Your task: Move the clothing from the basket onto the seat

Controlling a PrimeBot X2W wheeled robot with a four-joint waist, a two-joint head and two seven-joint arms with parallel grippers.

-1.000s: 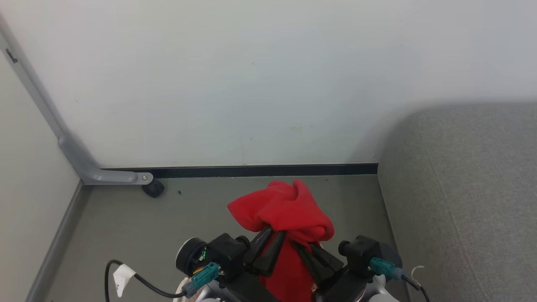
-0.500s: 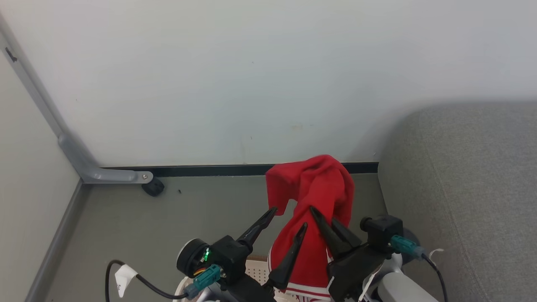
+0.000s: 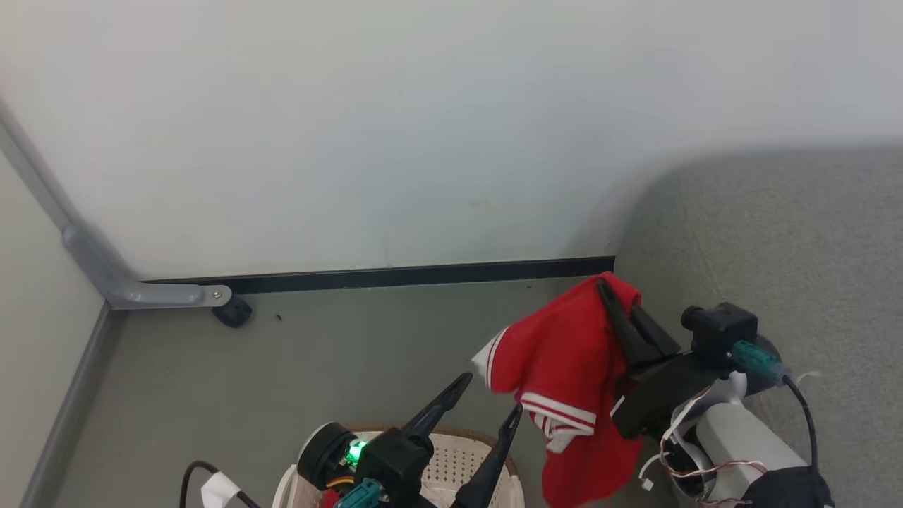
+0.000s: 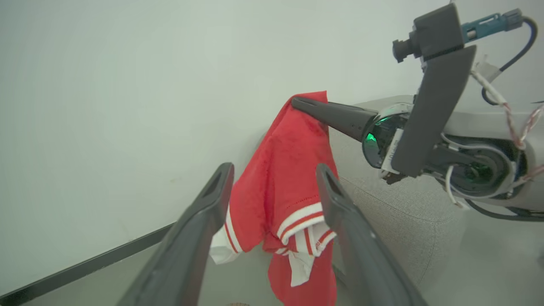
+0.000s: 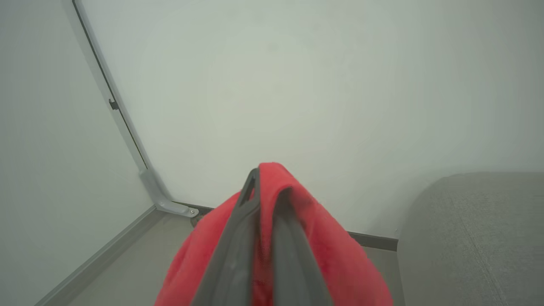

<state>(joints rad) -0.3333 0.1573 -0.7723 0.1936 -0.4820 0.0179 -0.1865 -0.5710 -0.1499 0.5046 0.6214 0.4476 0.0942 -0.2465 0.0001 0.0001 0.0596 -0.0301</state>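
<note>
The right gripper (image 3: 615, 300) clenched the soft red striped garment (image 3: 557, 356) beside the grey fabric seat's (image 3: 705, 233) rounded edge, the left gripper (image 3: 492, 394) gaping empty above the cream perforated basket (image 3: 462, 462).

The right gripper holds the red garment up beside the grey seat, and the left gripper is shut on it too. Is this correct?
Not quite: the left gripper is open, fingers spread, gripping nothing; the left wrist view shows it. The right gripper does hold the red garment up beside the grey seat.

Left arm (image 3: 384, 462) low, jaws spread wide; right arm (image 3: 734, 437) raised, jaws clamped shut.
</note>
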